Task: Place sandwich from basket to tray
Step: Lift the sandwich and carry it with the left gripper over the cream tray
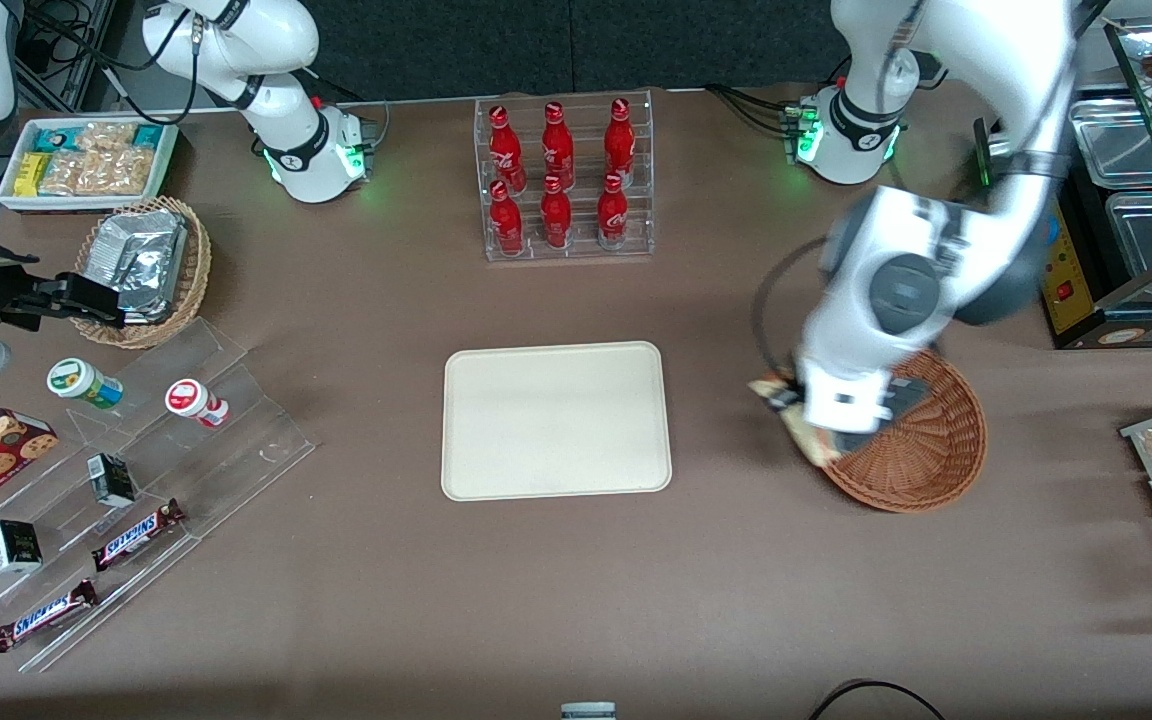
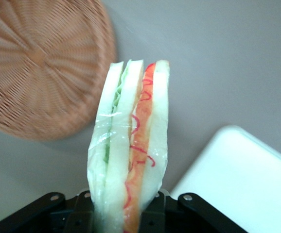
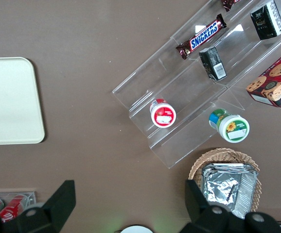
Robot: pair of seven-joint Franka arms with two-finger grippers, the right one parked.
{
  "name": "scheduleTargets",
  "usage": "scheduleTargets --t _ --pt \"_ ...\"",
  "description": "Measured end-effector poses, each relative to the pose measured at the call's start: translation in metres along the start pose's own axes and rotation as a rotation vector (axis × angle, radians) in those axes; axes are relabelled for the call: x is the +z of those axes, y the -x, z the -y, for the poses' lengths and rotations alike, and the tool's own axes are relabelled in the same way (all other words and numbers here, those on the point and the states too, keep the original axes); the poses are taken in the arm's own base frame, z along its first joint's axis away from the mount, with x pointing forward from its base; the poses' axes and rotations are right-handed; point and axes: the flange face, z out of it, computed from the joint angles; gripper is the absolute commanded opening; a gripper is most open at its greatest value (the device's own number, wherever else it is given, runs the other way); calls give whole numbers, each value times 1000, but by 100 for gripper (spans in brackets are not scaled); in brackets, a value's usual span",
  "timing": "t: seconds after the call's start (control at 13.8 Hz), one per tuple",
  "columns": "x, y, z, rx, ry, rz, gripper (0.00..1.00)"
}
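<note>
The sandwich (image 2: 131, 145), wrapped in clear film, is held upright by one end in the clenched jaws of the left gripper (image 2: 123, 213). In the front view's right half it hangs at the edge of the basket (image 1: 921, 450) nearest the tray (image 1: 556, 420), clear of the tabletop (image 1: 576, 600). It is judged light, soft and easily crushed, the film slippery; gentle pressure across the flat bread faces suits it.
</note>
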Motion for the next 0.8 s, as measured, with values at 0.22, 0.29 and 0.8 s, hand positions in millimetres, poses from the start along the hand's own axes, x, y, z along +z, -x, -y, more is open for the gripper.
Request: scheduleTargets --t 0.22,0.29,0.8 --pt "19 74 -58 114 -12 -1 22" --pt "25 91 -76 149 -10 -2 22" --pt "76 150 -167 525 26 6 22"
